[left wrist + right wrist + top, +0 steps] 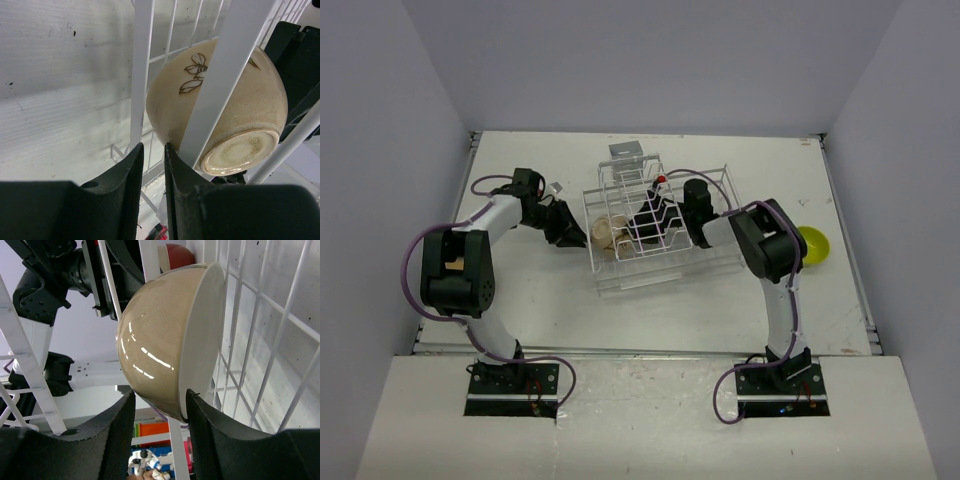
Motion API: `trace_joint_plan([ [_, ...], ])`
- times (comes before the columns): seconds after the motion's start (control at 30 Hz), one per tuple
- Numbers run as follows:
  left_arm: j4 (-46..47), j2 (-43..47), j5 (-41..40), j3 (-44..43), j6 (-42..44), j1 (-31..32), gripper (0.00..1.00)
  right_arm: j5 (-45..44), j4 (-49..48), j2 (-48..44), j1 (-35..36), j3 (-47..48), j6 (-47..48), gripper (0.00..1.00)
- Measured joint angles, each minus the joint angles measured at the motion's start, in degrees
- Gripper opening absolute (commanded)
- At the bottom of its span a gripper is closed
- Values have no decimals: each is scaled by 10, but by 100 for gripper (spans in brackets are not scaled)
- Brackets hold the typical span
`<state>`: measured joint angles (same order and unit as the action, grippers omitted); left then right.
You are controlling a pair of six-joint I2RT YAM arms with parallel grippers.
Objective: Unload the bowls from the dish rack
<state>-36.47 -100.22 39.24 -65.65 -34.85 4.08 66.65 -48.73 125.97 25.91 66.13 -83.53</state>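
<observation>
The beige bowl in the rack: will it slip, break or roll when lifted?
Probably slippery: the bowl shows bright glossy highlights. Likely hard and breakable, since it looks like glazed ceramic. Its round side may roll against the rack wires.

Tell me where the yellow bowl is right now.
In the top view the yellow bowl sits at the table's right side, outside the dish rack, partly hidden behind the right arm.

There is one dish rack [665, 268] on one worktop [540, 300]. It holds one beige bowl [607, 234] and one small red item [661, 180]. One yellow-green bowl [817, 246] lies outside. There are two arms with two grippers: left gripper [578, 236] and right gripper [650, 222].
</observation>
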Motion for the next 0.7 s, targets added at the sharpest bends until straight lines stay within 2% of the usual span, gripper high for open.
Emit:
trace_joint_plan([
  [0.27, -1, 0, 1, 9, 0, 0, 25, -14, -92, 16, 5, -3, -66, 36],
  [0.53, 1, 0, 16, 16, 0, 1, 25, -43, -192, 42, 13, -7, -130, 33],
  [0.7, 4, 0, 17, 16, 0, 1, 24, -53, -225, 44, 14, -7, -153, 19],
])
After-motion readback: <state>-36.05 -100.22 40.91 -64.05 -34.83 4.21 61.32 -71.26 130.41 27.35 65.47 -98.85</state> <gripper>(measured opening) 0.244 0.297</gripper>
